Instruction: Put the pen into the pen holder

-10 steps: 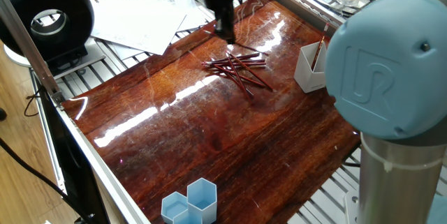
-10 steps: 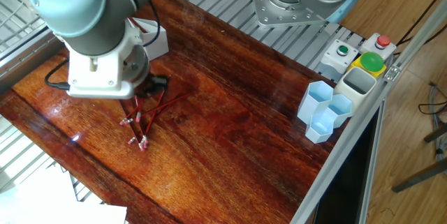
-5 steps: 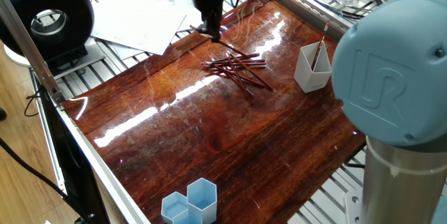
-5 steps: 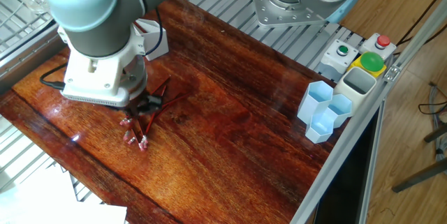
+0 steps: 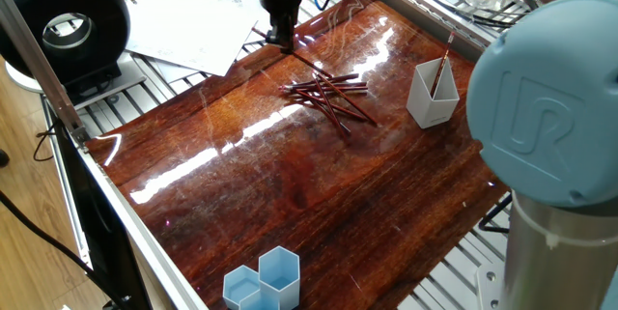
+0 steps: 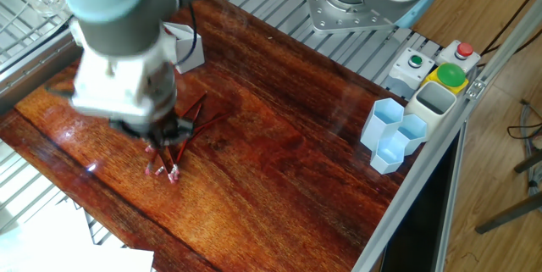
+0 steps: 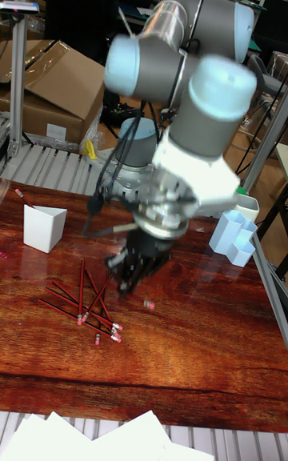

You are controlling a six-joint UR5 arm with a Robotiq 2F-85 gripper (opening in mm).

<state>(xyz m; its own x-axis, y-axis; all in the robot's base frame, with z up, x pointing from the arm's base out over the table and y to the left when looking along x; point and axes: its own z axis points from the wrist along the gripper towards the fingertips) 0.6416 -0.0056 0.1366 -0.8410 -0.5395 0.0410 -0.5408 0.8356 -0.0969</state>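
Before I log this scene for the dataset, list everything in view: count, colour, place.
pen holder: one, white, table's far side, one pen already inside
pens: a loose pile, dark red, mid-table
honeycomb cups: one cluster, light blue, table edge
button box: one, red and green buttons, beside the cups
paper sheets: several, white, off the table
gripper: one, dark, by the pile; jaws unclear
arm: one, grey and blue

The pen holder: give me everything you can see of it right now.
The pen holder is a small white cup, plastic by its look, with flat angular sides and a slanted, pointed rim. It stands upright on the glossy wooden table, near one edge, apart from the pile of red pens. One thin red pen already leans inside it, sticking out above the rim. The end effector is beyond the pile, not touching it.
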